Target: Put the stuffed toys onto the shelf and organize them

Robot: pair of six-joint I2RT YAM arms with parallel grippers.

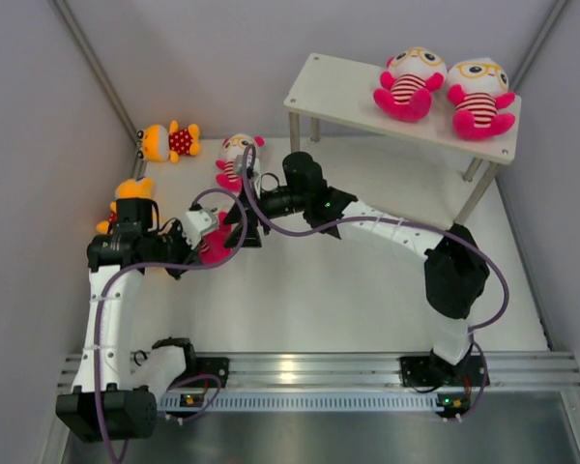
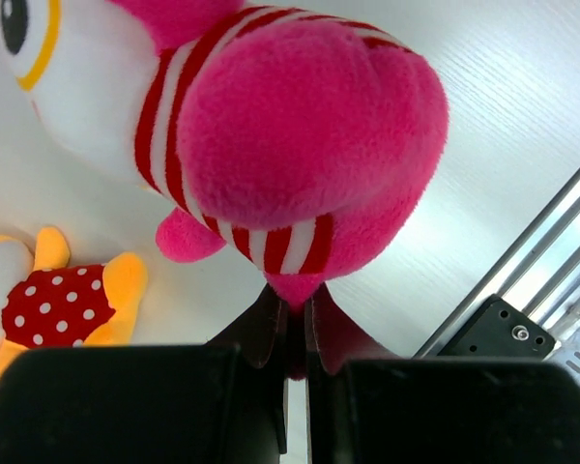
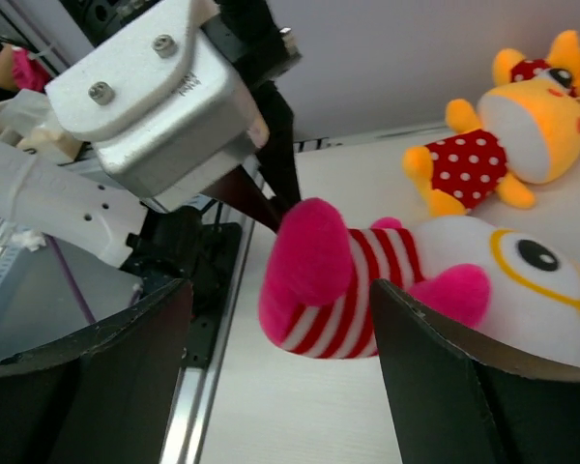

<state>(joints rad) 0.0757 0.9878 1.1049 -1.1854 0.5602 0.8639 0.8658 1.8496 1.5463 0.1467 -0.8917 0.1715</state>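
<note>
My left gripper point(image 1: 186, 247) is shut on the bottom end of a pink striped stuffed toy point(image 1: 213, 246) and holds it above the table. In the left wrist view the jaws point(image 2: 292, 302) pinch the toy point(image 2: 300, 135). My right gripper point(image 1: 240, 228) is open, and in the right wrist view point(image 3: 280, 372) its fingers stand on either side of that toy point(image 3: 338, 280) without touching it. Two pink toys point(image 1: 408, 83) point(image 1: 478, 98) sit on the shelf point(image 1: 338, 89) top board. Another pink toy point(image 1: 237, 159) lies on the table.
An orange-yellow toy point(image 1: 169, 142) lies at the back left corner, and another point(image 1: 130, 198) lies beside the left arm; one also shows in the left wrist view point(image 2: 58, 302) and the right wrist view point(image 3: 503, 135). Grey walls close in left and right. A metal rail point(image 1: 309, 369) runs along the near edge.
</note>
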